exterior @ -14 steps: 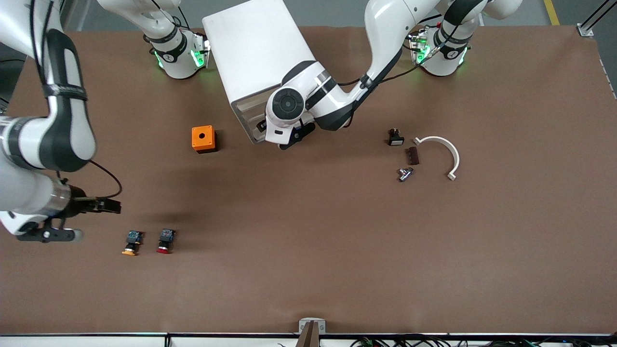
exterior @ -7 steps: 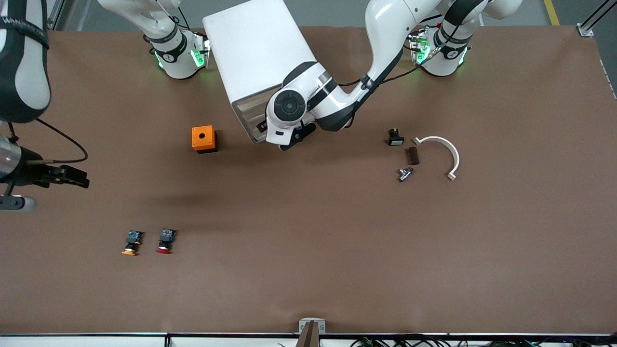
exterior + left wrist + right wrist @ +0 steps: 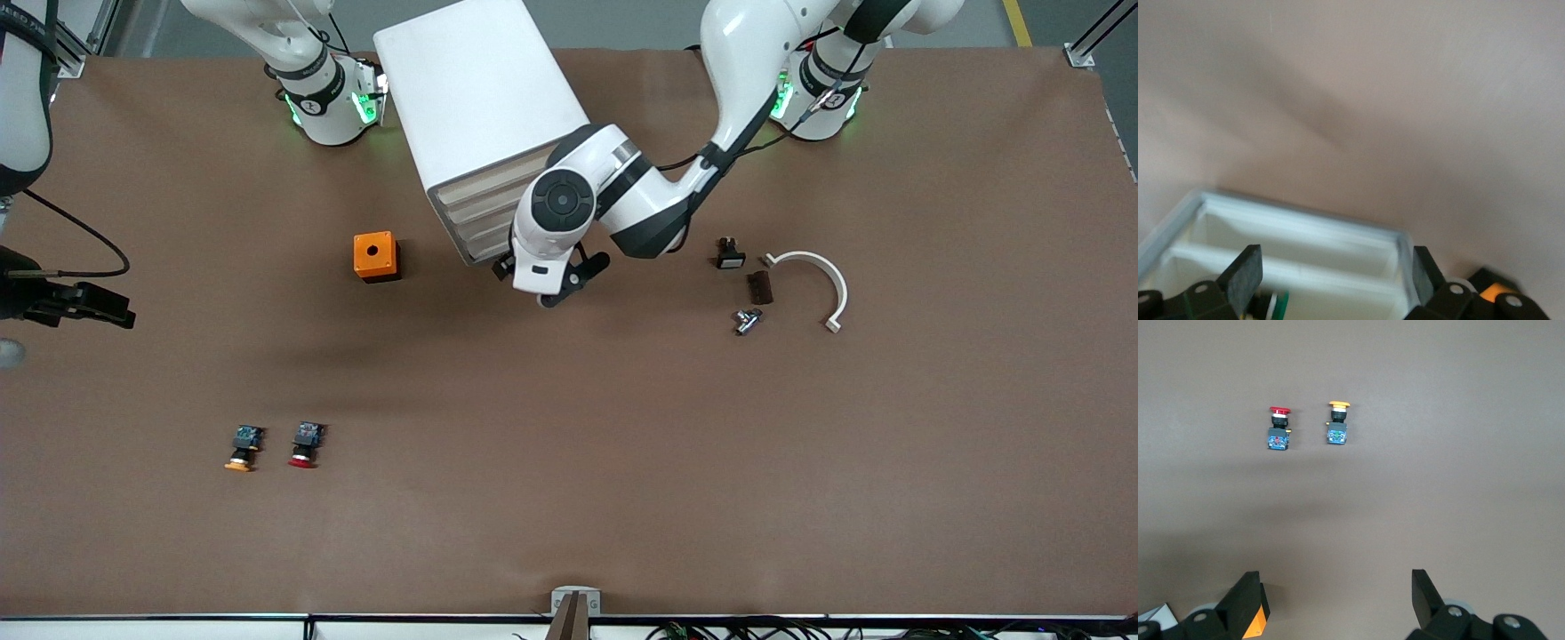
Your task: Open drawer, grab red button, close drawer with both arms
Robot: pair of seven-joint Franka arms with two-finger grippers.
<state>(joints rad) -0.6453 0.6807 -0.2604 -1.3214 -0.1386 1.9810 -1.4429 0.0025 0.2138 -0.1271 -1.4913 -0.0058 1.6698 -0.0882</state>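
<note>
Right gripper (image 3: 1331, 600) sits off the table's right-arm edge in the front view; its wrist view shows the fingers spread wide, empty, over the table, two buttons in view. Red button (image 3: 305, 444) lies on the table beside the orange-capped button (image 3: 242, 449), both nearer the front camera than the orange box (image 3: 376, 256). White cabinet (image 3: 476, 98): no drawer pulled out; only the left wrist view shows its inside, contents unclear. Left gripper (image 3: 1333, 283) at the drawer front, fingers apart, holding nothing.
</note>
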